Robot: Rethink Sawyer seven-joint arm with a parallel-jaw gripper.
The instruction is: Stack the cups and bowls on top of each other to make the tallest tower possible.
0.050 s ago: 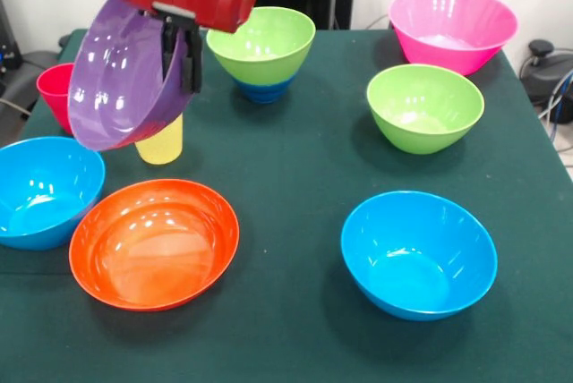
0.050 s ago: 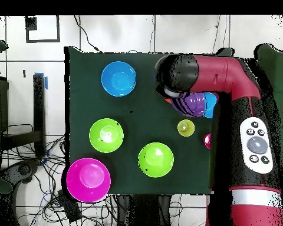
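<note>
My gripper (image 1: 179, 63) is shut on the rim of the purple bowl (image 1: 121, 79), which hangs tilted above the table's left side. Part of the yellow cup (image 1: 163, 144) shows just beneath it, and the red cup (image 1: 54, 92) stands further left. A lime green bowl (image 1: 261, 43) sits nested on the small dark blue bowl (image 1: 264, 91) as a short tower. From overhead the arm's head hides the fingers; the purple bowl (image 2: 191, 104), yellow cup (image 2: 186, 127) and tower (image 2: 155, 159) show.
An orange bowl (image 1: 152, 242) and a light blue bowl (image 1: 40, 191) lie below the held bowl. Another light blue bowl (image 1: 418, 253), a second lime green bowl (image 1: 424, 106) and the big pink bowl (image 1: 452, 27) stand on the right side.
</note>
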